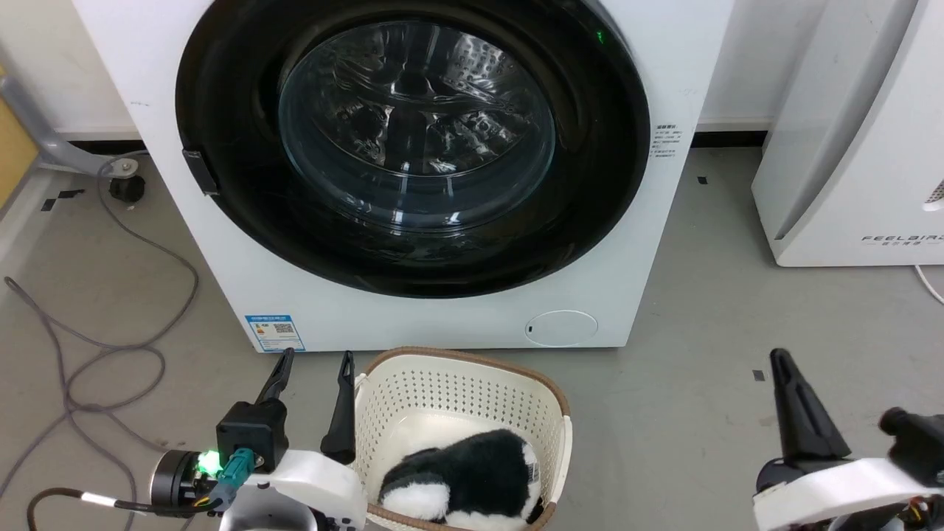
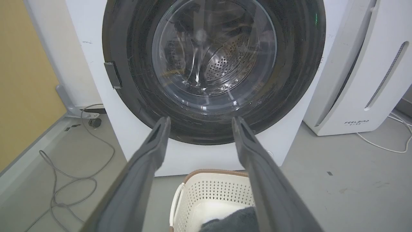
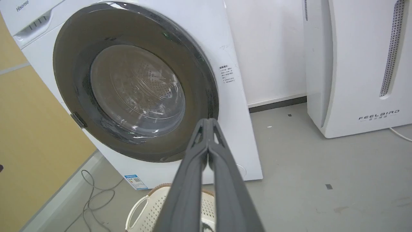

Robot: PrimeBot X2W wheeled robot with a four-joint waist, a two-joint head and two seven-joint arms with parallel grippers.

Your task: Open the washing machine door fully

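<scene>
You're facing the washing machine [image 1: 413, 324], backed against the far wall, and the washing machine door [image 1: 413, 140] lies flat against its front. Just before the machine, on the floor near you, stands the basket [image 1: 461, 398], with a plush toy [image 1: 472, 476] lying in it. Your left gripper [image 1: 316, 355] sits just left of the basket's rim, near side. Your right gripper [image 3: 207, 121] is well apart, off to the right above the floor. Right of the machine, with a gap between them, stands another appliance [image 1: 848, 147]. Left of the machine, a cable [image 1: 110, 346] loops across the floor.
</scene>
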